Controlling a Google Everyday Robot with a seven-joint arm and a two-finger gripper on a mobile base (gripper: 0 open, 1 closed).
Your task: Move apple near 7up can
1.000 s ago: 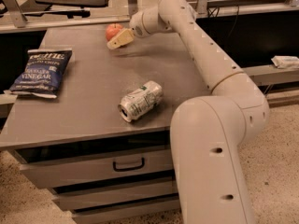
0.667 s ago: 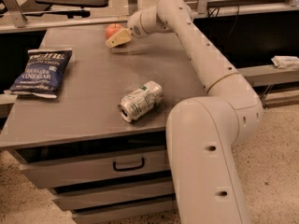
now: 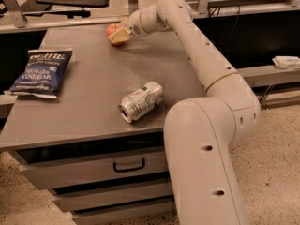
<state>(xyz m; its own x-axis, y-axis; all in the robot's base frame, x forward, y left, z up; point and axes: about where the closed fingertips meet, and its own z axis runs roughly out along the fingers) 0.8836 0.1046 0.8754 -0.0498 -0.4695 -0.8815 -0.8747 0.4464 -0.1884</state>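
The orange-red apple [image 3: 111, 29] sits at the far edge of the grey table [image 3: 89, 78]. My gripper [image 3: 119, 34] is right at the apple, against its right front side and partly covering it. The silver-white 7up can [image 3: 140, 101] with green markings lies on its side near the table's front, well apart from the apple and the gripper. My arm reaches from the lower right across the table's right side to the far edge.
A dark blue chip bag [image 3: 41, 72] lies at the table's left edge. Drawers [image 3: 129, 164] sit below the tabletop. My arm's large lower link [image 3: 201, 163] stands in front of the table's right front corner, hiding it. Dark shelves run behind the table.
The gripper has stayed at the apple at the far edge, shifting only slightly. The can and the chip bag have not moved.
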